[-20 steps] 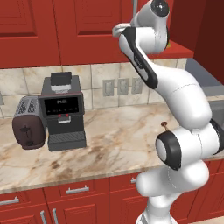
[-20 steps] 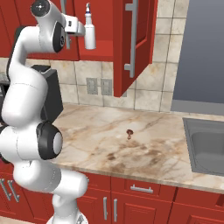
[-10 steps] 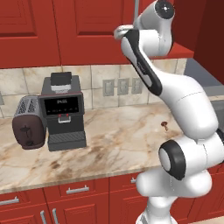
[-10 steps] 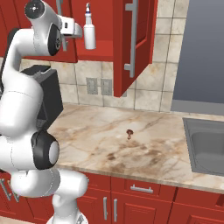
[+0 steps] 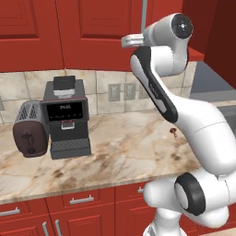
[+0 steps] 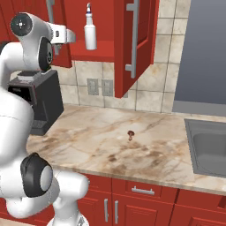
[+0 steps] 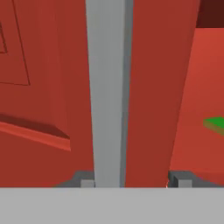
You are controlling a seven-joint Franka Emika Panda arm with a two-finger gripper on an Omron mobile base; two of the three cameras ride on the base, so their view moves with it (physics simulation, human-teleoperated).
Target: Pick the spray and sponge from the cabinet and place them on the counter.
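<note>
Low in the hand view, the gripper (image 7: 134, 183) straddles the cabinet's (image 6: 132, 26) silver bar handle (image 7: 108, 87); whether the fingers clasp it, I cannot tell. Beyond, at right, the green sponge (image 7: 215, 124) lies on the red shelf. Upper centre of the right base view, the spray (image 6: 90, 28) stands on that shelf, above the counter (image 6: 114, 145).

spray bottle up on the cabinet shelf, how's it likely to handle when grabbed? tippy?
The spray is tall and narrow and stands upright on the red shelf of the cabinet, so a sideways nudge would likely tip it. It looks like smooth white plastic, probably light and a bit slippery. Its round body may roll if it falls.
</note>
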